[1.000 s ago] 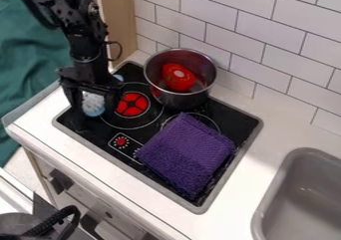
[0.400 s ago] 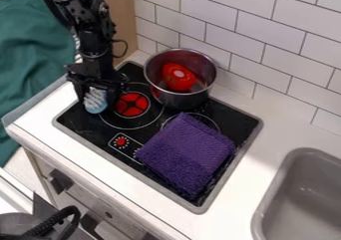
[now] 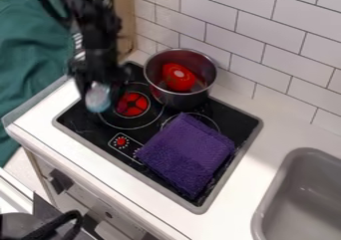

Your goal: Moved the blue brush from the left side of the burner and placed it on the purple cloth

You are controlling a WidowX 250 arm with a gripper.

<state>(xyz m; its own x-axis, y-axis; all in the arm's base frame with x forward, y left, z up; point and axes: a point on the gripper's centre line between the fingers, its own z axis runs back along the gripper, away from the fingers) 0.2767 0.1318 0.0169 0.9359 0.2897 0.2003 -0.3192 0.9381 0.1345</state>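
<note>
Stovetop (image 3: 93, 131) beneath blue brush (image 3: 98, 99) in gripper (image 3: 100, 93)

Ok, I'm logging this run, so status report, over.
Gripper holding blue brush, left of red burner. Purple cloth not yet reached. Pot behind cloth, likely clear of a direct path.
</note>
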